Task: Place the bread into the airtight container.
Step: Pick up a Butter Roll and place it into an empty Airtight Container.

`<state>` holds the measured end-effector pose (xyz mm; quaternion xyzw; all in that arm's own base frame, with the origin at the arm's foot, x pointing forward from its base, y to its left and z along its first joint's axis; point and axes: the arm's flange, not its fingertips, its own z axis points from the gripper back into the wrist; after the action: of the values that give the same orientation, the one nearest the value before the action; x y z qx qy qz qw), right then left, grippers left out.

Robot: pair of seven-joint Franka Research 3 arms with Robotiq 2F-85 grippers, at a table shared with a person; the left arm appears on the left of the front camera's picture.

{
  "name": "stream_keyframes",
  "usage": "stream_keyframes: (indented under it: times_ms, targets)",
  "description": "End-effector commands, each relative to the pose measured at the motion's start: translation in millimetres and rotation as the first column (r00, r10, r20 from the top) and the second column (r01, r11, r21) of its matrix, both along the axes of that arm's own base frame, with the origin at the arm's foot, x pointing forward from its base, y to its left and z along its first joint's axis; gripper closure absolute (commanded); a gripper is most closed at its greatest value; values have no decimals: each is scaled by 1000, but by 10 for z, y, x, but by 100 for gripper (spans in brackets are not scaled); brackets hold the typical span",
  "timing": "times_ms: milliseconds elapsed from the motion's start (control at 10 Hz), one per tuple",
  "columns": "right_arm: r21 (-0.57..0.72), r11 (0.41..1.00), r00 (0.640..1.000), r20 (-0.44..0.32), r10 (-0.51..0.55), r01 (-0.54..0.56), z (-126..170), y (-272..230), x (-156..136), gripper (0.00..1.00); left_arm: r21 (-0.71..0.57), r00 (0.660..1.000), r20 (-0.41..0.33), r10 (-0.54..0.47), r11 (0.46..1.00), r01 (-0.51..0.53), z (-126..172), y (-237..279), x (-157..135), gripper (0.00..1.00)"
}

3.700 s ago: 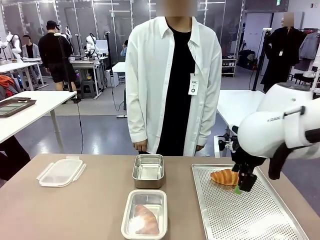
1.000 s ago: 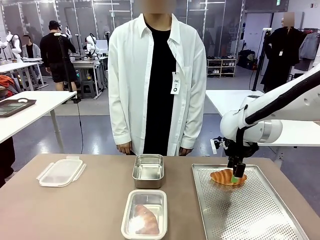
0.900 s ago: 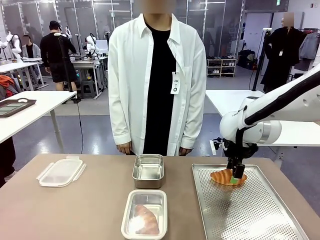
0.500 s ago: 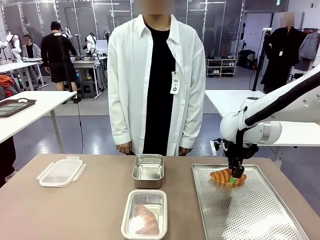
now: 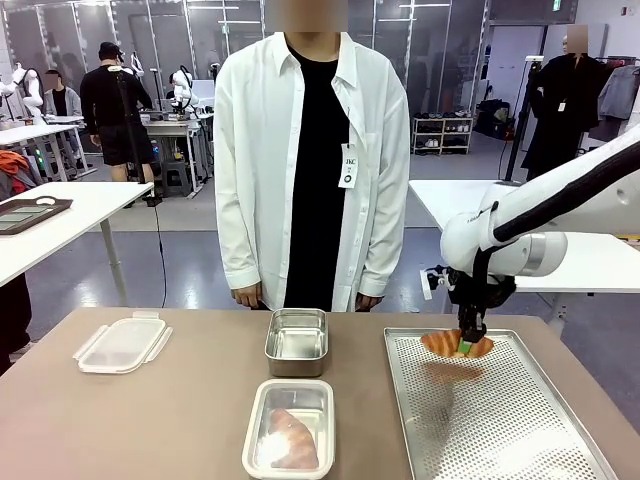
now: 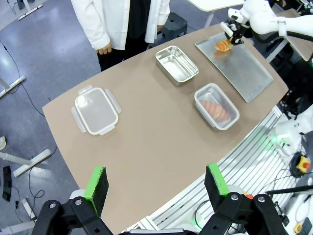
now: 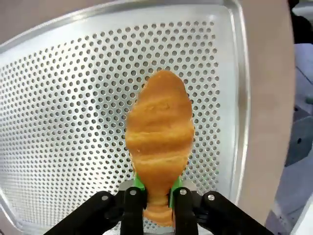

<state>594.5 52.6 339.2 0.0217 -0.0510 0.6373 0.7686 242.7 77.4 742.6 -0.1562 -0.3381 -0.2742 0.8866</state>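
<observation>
The right tool (image 5: 466, 348) clamps the golden croissant (image 7: 159, 127) toward one end, just above the perforated metal tray (image 5: 500, 430), far right. Risk: that end may tear or pivot during transfer. The left tool (image 6: 156, 181) stands wide, empty.

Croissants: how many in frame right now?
2. A held croissant in the right end effector, just above the perforated tray; the other croissant lies in the clear container. Steel container empty.
</observation>
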Motion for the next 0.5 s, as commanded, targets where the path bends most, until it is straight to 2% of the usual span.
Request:
stream_keyframes:
  times_ms: [0, 200, 400]
  targets:
    - [-3, 1000, 1000, 13, -17, 17, 451, 120, -184, 100, 8, 1000, 2, -14, 1000, 14, 11, 1, -11, 0]
    - [12, 999, 999, 8, -51, 50, 809, 277, -338, 100, 8, 1000, 2, -14, 1000, 14, 11, 1, -11, 0]
    - [3, 997, 996, 24, -81, 81, 1060, 679, -544, 100, 8, 1000, 2, -14, 1000, 14, 11, 1, -11, 0]
